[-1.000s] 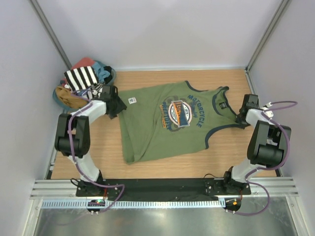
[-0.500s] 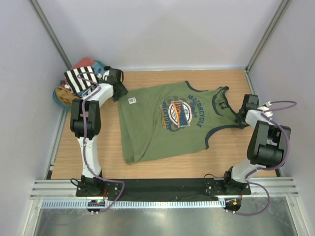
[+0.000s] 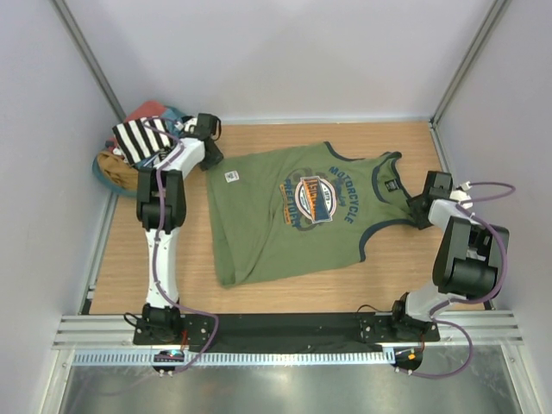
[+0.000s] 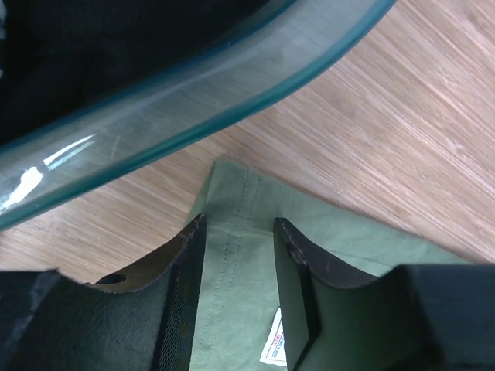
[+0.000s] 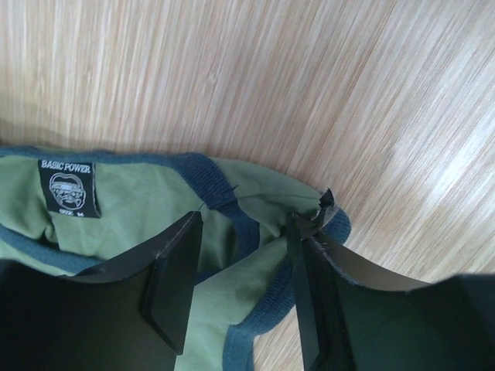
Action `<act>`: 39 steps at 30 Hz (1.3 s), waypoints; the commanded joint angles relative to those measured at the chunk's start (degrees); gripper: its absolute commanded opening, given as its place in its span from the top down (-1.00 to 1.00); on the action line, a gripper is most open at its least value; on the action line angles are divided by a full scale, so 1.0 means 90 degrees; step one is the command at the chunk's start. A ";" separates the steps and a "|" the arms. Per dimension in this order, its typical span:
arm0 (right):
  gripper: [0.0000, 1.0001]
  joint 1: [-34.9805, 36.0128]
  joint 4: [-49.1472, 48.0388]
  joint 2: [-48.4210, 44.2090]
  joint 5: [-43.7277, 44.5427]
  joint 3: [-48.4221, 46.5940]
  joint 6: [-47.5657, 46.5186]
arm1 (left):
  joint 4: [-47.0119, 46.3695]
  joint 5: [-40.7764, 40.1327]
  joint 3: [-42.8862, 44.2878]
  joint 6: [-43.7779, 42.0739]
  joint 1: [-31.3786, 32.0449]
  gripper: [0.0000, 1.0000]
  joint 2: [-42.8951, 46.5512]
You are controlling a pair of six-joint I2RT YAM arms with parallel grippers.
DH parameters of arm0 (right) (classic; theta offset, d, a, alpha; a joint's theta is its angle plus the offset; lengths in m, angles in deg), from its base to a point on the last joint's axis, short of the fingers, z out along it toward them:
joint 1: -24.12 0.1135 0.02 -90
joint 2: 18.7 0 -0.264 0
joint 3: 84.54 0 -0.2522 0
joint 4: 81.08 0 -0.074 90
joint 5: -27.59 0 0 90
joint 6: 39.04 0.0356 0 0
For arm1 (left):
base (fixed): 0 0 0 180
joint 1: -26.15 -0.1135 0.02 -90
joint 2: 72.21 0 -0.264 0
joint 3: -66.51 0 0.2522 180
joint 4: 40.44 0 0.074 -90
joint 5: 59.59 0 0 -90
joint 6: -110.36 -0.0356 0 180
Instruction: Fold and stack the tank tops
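Right hand (image 5: 241,267) straddling olive tank top (image 5: 131,212), label (image 5: 68,188) reading BASIC POWER

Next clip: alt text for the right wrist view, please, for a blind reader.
The right arm's black fingers stand apart astride the bunched, dark-blue-trimmed shoulder strap of the olive green tank top lying on the wooden table. A black neck label reading BASIC POWER shows at left.

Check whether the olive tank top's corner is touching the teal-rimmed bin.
Apart. The left wrist view shows a strip of bare table between the olive tank top and the teal-rimmed bin.
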State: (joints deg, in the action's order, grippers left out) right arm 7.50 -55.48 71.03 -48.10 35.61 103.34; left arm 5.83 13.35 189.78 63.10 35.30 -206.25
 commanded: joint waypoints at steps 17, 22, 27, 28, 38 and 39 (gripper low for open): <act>-0.42 0.0411 -0.0153 -0.0039 0.0217 -0.0182 -0.0332 | 0.0391 -0.0341 0.1258 -0.0296 0.0019 1.00 -0.0497; 0.01 0.0421 -0.0036 0.0273 0.0363 -0.0386 -0.0195 | 0.0538 -0.0166 0.1991 -0.0228 0.0019 1.00 -0.0868; 0.98 0.0411 0.0227 0.0635 0.0734 -0.0758 -0.0058 | 0.0470 0.0127 0.2421 -0.0072 0.0029 1.00 -0.1210; 0.98 0.0402 0.0305 0.0683 0.0841 -0.0942 -0.0020 | 0.0441 0.0186 0.2470 -0.0023 0.0029 1.00 -0.1259; 0.99 -0.0086 0.0736 0.0625 0.1439 -0.1285 0.0148 | -0.0048 0.0831 0.3387 0.0631 0.0038 1.00 -0.2079; 0.83 -0.0116 0.0658 0.0616 0.1312 -0.1305 0.0002 | -0.0067 0.0802 0.3427 0.0671 0.0038 1.00 -0.2128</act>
State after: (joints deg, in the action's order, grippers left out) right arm 7.72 -49.14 78.42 -39.10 25.62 103.71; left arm 7.91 19.19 217.69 66.56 35.48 -223.36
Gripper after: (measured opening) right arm 0.067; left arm 0.008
